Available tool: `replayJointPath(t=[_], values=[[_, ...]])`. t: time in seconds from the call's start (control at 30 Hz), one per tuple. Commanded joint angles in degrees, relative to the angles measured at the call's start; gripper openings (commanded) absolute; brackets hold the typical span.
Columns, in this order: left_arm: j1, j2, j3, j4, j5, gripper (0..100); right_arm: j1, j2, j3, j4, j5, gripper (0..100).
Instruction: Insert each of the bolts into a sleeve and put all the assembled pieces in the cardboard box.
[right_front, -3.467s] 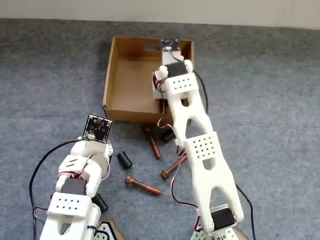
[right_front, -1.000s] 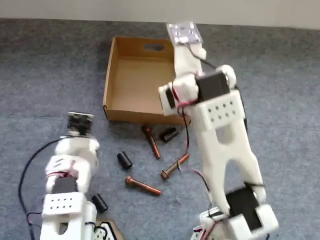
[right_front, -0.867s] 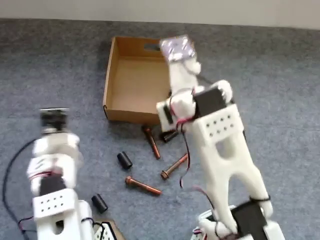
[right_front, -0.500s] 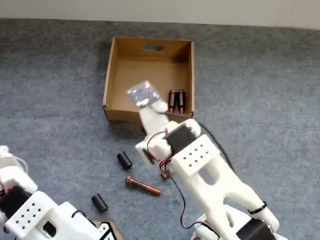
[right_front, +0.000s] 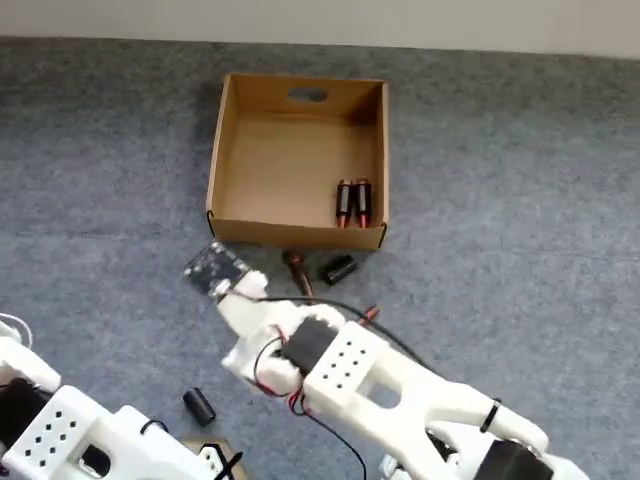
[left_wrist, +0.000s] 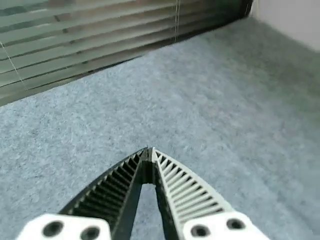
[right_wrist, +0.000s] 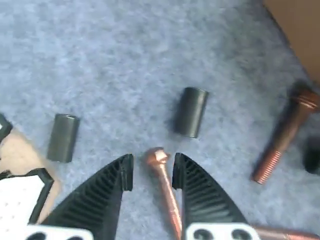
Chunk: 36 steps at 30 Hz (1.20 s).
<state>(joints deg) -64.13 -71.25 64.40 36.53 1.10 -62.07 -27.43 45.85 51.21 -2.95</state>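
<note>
Right pincer (right_wrist: 151, 166) is spread open, low over the grey tabletop (right_front: 520, 200). It has one finger on each side of the head of a copper bolt (right_wrist: 162, 175); can't tell if either finger actually touches it. Just past the bolt head lies a black sleeve (right_wrist: 190, 118). A second sleeve (right_wrist: 63, 137) lies well apart from it.

From above, the cardboard box (right_front: 225, 150) sits at 12 o'clock on the tabletop. Two assembled pieces (right_front: 352, 203) lie side by side in its 4 o'clock corner. Right outside the box's front wall, at 6 o'clock from it, there's a second bolt (right_front: 296, 270) with a third sleeve (right_front: 338, 268) near it.

Left arm (right_front: 70, 440) is down at 8 o'clock. The left pincer (left_wrist: 149, 152) is squeezed closed with nothing in it, over bare grey surface.
</note>
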Motion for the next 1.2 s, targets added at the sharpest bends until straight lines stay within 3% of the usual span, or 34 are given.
replayJointPath(t=[0.0, 0.17, 0.4, 0.7, 0.93, 1.17], values=[[-0.2, -1.0, -4.8, 0.3, 4.4, 2, -4.5, -1.3, 1.5, -4.0, 0.2, 12.7], [-0.2, -1.0, -6.7, 0.3, 9.1, 2, -11.1, -1.3, 6.2, -11.7, 0.2, 12.7], [-0.2, -1.0, -6.5, 0.3, 9.1, 2, -18.2, -1.3, 7.3, -13.8, 0.2, 13.0], [0.0, -1.0, -6.7, 0.3, 9.1, 2, -19.2, 0.1, 8.7, -17.5, 0.1, 13.1], [1.8, -1.0, -6.7, 0.3, 9.1, 2, -19.1, 10.9, 8.1, -25.5, -5.0, 13.1], [2.0, -1.0, -6.7, 0.3, 9.1, 2, -18.1, 17.9, 4.9, -26.2, -5.0, 13.1]])
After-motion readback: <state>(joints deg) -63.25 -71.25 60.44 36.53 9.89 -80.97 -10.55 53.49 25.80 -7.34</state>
